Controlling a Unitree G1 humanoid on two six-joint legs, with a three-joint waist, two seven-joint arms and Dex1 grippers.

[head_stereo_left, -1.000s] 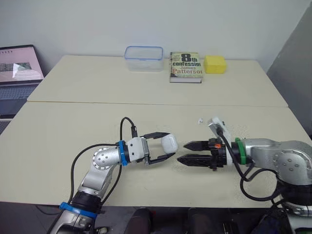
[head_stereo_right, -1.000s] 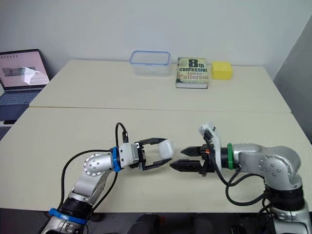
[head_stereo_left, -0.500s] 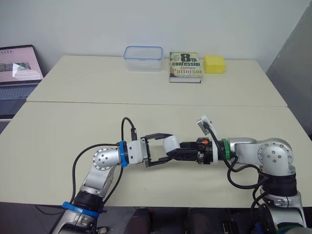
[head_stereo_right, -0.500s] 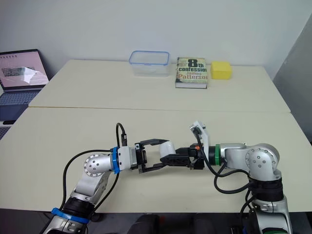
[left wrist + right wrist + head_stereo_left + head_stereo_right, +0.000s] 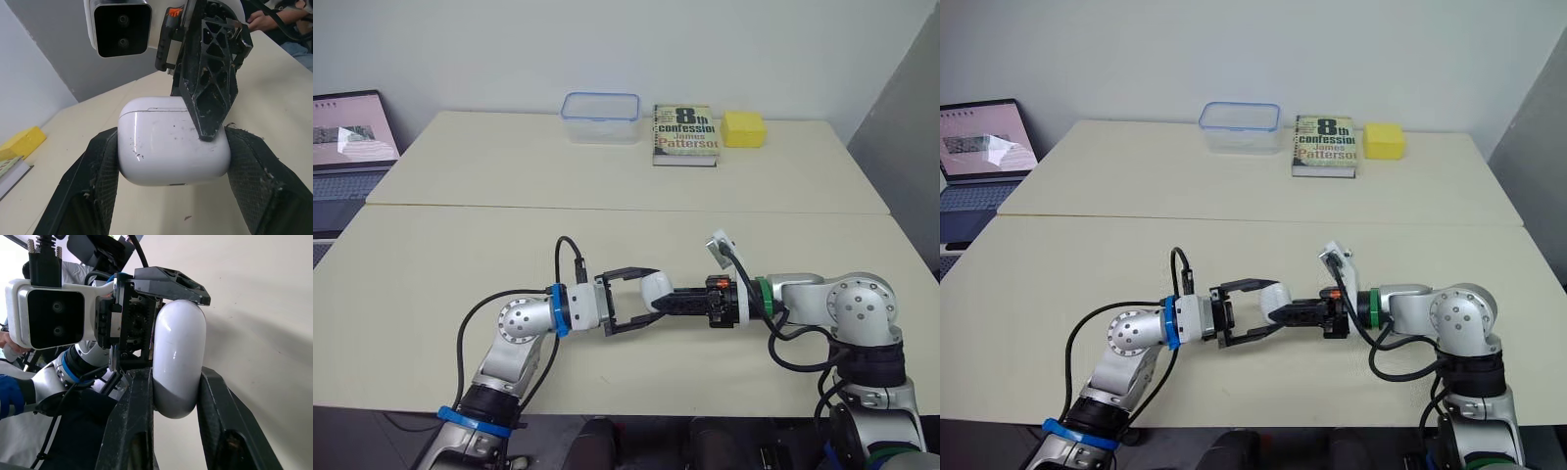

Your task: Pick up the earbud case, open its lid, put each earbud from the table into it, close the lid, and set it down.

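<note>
Two grippers closed on one earbud case (image 5: 654, 286), with the lid shut. Held above the near table (image 5: 431, 284), well in front of the book (image 5: 685, 134) and a little to the robot's left of it. Clamped on two opposite sides by the black pads (image 5: 105, 176) of the left gripper (image 5: 648, 294), reaching in from left of the book. Grasped also at the free end between both fingers (image 5: 139, 431) of the right gripper (image 5: 1280, 313), reaching in from right of the book. Thin seam line visible round the white shell in the left wrist view.
</note>
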